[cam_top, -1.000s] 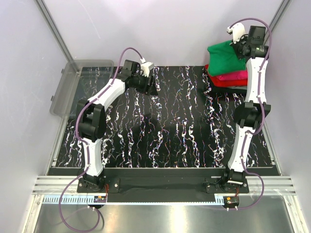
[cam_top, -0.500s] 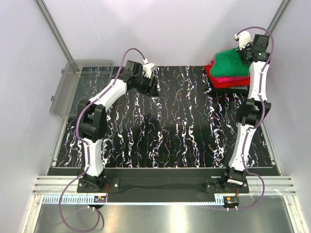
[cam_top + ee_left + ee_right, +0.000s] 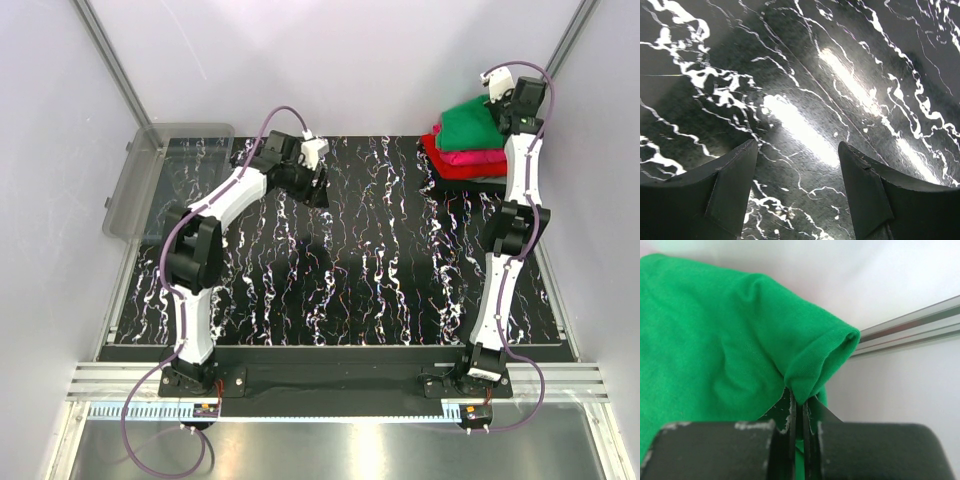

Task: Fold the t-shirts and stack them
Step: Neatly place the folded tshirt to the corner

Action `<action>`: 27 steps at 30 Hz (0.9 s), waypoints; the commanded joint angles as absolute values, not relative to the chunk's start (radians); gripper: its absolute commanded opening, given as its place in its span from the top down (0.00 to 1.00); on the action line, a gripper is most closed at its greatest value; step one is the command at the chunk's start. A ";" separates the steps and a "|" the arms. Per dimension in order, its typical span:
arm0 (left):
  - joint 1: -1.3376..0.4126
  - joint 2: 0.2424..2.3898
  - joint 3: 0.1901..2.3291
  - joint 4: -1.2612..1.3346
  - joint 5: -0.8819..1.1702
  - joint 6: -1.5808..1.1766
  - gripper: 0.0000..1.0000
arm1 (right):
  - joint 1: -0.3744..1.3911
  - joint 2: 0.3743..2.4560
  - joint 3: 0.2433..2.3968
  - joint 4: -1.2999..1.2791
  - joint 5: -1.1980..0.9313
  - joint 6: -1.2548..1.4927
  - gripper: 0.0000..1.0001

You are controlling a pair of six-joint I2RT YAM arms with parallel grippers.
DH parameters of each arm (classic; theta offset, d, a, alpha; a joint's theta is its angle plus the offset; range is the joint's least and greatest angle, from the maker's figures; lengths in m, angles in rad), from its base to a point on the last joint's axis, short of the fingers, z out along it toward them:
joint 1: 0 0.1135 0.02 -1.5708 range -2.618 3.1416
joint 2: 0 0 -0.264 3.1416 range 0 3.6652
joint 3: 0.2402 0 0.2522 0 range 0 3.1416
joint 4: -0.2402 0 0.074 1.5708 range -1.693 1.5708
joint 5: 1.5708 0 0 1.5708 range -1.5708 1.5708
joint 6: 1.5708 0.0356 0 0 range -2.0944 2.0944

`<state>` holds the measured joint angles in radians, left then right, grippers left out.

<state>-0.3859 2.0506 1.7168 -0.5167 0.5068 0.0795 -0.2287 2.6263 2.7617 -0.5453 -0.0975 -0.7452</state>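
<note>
- Green cloth was pinched in my right hand [image 3: 799, 402]: both fingers were pressed together on a folded edge of the green t-shirt [image 3: 730, 340], just below its hemmed sleeve opening.
- Seen from above, my right arm was stretched out to the far right corner of the surface [image 3: 380, 270], with the hand close to the back wall.
- The green t-shirt lay on top of the pile in that corner, folded, with one corner held up by my right hand. Under it was the pink t-shirt [image 3: 475, 158], which rested on the red t-shirt [image 3: 440, 165].
- I could not tell whether a darker layer lay under the red one.
- My left hand [image 3: 797, 165] was spread apart and held nothing; only the black, white-veined surface showed between its fingers.
- From above, my left hand hung over the far middle-left of the surface, well apart from the pile.
- A clear grey plastic bin [image 3: 150, 180] sat at the far left edge of the surface, beside my left arm.
</note>
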 commanded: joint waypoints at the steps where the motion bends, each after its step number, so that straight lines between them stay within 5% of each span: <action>1: -0.406 2.017 1.723 -0.495 0.491 0.109 0.29 | -0.224 2.626 2.800 -0.402 -0.071 -0.750 1.00; 5: -0.414 2.026 1.744 -0.497 0.488 0.106 0.29 | -0.224 2.622 2.786 -0.403 -0.019 -0.716 0.98; 6: -0.414 2.025 1.749 -0.499 0.488 0.106 0.29 | -0.224 2.599 2.769 -0.403 -0.009 -0.715 0.64; 9: -0.413 2.013 1.749 -0.505 0.483 0.109 0.29 | -0.222 2.521 2.764 -0.403 0.026 -0.675 0.01; 14: -0.434 1.945 1.752 -0.482 0.225 0.141 0.28 | -0.215 2.311 2.754 -0.400 -0.049 -0.502 0.00; 20: -0.486 1.957 1.857 -0.405 -0.197 0.366 0.10 | -0.209 2.067 2.258 -0.410 -0.301 -0.234 0.00; 27: -0.453 1.971 1.888 -0.466 -0.039 0.250 0.01 | -0.219 2.088 1.956 -0.405 -0.748 0.246 0.00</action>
<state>-0.4847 2.0132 1.8496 -0.4534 -0.0898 0.3061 -0.2180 1.9751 2.0865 -0.3595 -0.4484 -0.0551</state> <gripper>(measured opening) 0.984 0.994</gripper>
